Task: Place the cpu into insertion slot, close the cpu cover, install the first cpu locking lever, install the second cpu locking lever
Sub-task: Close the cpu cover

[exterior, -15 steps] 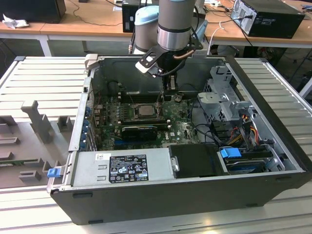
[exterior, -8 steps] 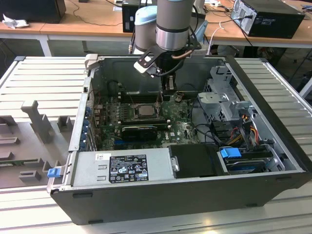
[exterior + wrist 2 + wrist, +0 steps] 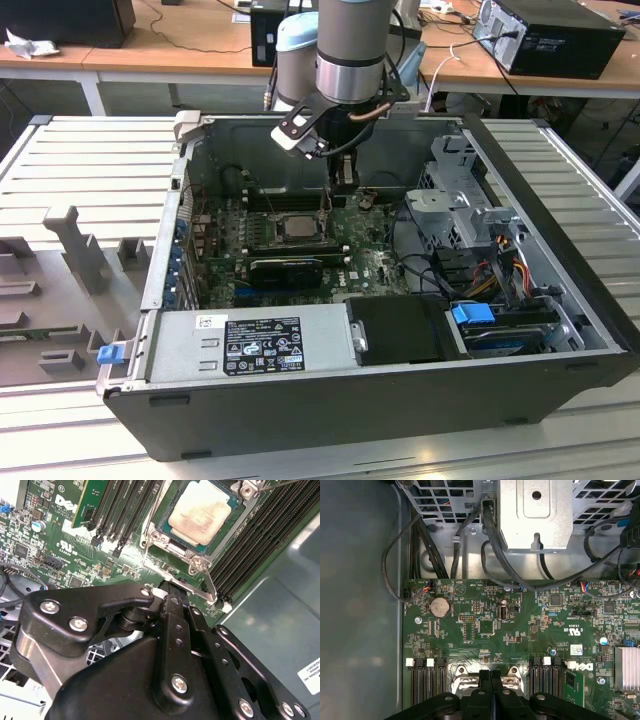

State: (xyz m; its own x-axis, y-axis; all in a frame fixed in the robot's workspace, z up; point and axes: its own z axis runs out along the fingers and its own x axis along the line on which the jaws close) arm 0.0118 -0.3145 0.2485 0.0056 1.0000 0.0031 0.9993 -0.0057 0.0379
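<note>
While the exterior view shows the gripper (image 3: 343, 185) low inside the open computer case (image 3: 560, 250), the second wrist view shows the cpu (image 3: 200, 512) seated in the insertion slot (image 3: 159, 529) near the motherboard's (image 3: 75, 555) edge, the cpu cover (image 3: 172, 546) raised beside it; the first wrist view shows the fingers (image 3: 485, 682) pressed together.

Open case around you
You see a case (image 3: 380, 410) on a slatted table (image 3: 90, 160); power supply (image 3: 250, 345) along its near wall, coin battery (image 3: 440, 607) on the motherboard (image 3: 520, 645).
</note>
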